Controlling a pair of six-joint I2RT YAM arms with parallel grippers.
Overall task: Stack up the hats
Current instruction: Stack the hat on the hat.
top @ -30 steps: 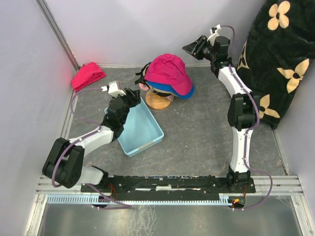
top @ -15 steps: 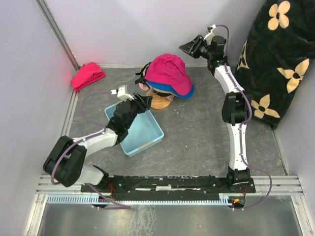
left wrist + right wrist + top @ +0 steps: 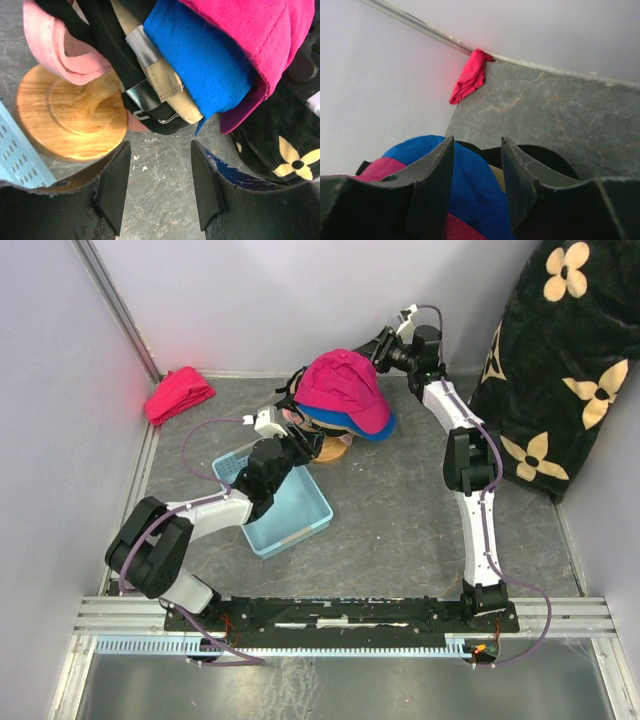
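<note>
The hats sit piled on a round wooden stand (image 3: 322, 447), the magenta hat (image 3: 340, 388) on top and the blue hat (image 3: 380, 427) just under it. From below, the left wrist view shows the light pink hat (image 3: 55, 45), a black hat (image 3: 117, 65), the tan hat (image 3: 172, 95), the blue hat (image 3: 205, 65) and the magenta hat (image 3: 265, 35) over the stand's base (image 3: 65, 120). My left gripper (image 3: 300, 447) (image 3: 160, 185) is open and empty, raised beside the hats. My right gripper (image 3: 380, 343) (image 3: 477, 142) is open, empty, just behind the pile, over the blue hat (image 3: 470, 185).
A light blue bin (image 3: 290, 505) lies under my left forearm. A red-pink cloth bundle (image 3: 178, 392) (image 3: 470, 75) rests in the back left corner. Black fabric with cream flowers (image 3: 570, 350) fills the right side. Walls close in at the back and left.
My left gripper has moved right, from over the bin to beside the hats. My right gripper has moved left, up to the back of the hat pile.
</note>
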